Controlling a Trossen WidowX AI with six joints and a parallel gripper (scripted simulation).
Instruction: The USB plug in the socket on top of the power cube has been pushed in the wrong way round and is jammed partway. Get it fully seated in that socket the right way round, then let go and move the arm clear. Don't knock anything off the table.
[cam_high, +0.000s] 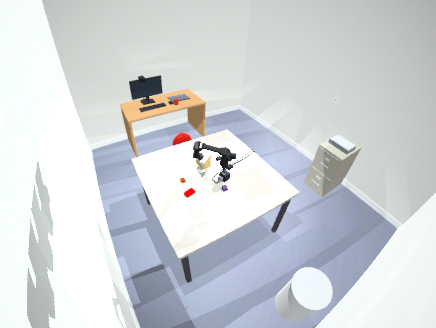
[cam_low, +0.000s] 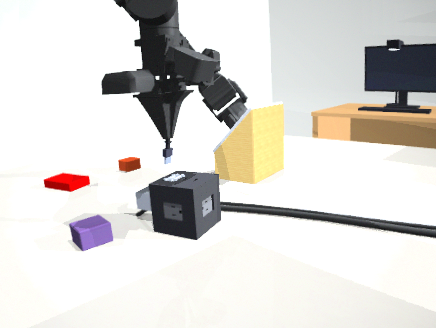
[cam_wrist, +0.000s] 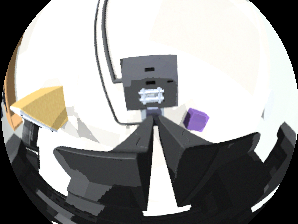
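Note:
My gripper (cam_low: 168, 143) (cam_wrist: 154, 120) is shut on the small USB plug (cam_low: 167, 153), which has a dark body and a pale tip pointing down. It holds the plug in the air above the power cube. The dark power cube (cam_low: 187, 222) (cam_wrist: 134, 75) stands on the table, with outlets on its sides. Pale metallic shapes (cam_low: 174, 177) (cam_wrist: 151, 95) show on its top, and dark slots show beside them. The plug tip is apart from the cube in the exterior view. Which way round the plug faces cannot be told.
A pale block (cam_low: 143, 200) sits against the cube's side. A purple block (cam_high: 224, 188) (cam_low: 92, 234) (cam_wrist: 196, 120) lies near it. A red block (cam_high: 189, 192) (cam_low: 66, 182), an orange block (cam_high: 182, 180) (cam_low: 129, 164) and a wooden wedge (cam_low: 267, 145) (cam_wrist: 47, 106) stand farther off. Black cable (cam_low: 300, 217) runs from the cube.

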